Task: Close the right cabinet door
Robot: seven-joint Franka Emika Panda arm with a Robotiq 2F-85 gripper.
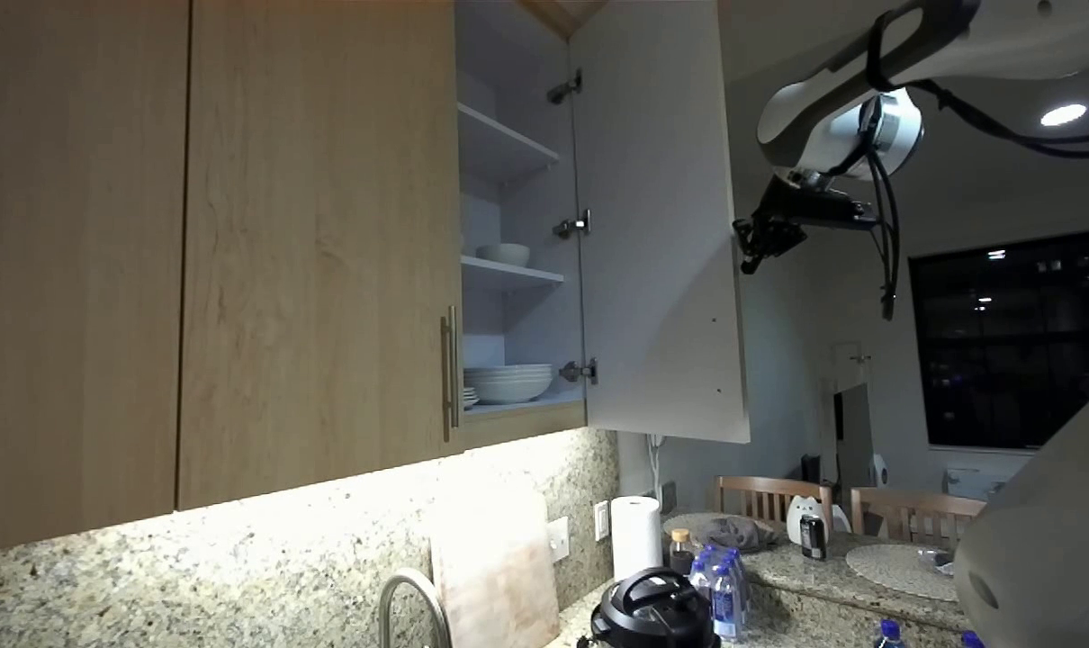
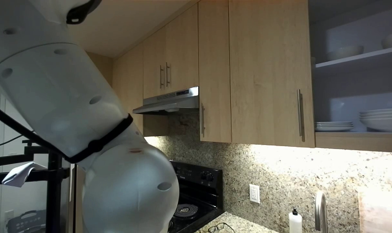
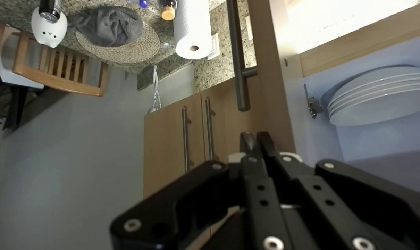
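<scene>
Right cabinet door: swung wide; in an exterior view it fills the upper part of the frame just right of centre, pale inner face toward us. Three hinges run down its left side there; the free edge is at right. In the wrist view it is a brown strip coming down from the top, right of centre, with a bar handle standing off the outer face.

Gripper: fingers brought together, nothing seen between them. Tips overlap the brown strip in the wrist view and lie at the free edge in an exterior view; whether they touch, we cannot tell.

Handling, our judgement: stiff, flat panel, hinges bearing its weight, so it should swing lightly for its height. Face looks smooth; fingertips may skid as the angle changes. No hold needed, we think: push the outer face near the free edge, where leverage is best, and follow the arc. Close to the hinges it would feel heavy. The bar could snag a fingertip. Stacked bowls inside the cabinet look clear of the swing.
</scene>
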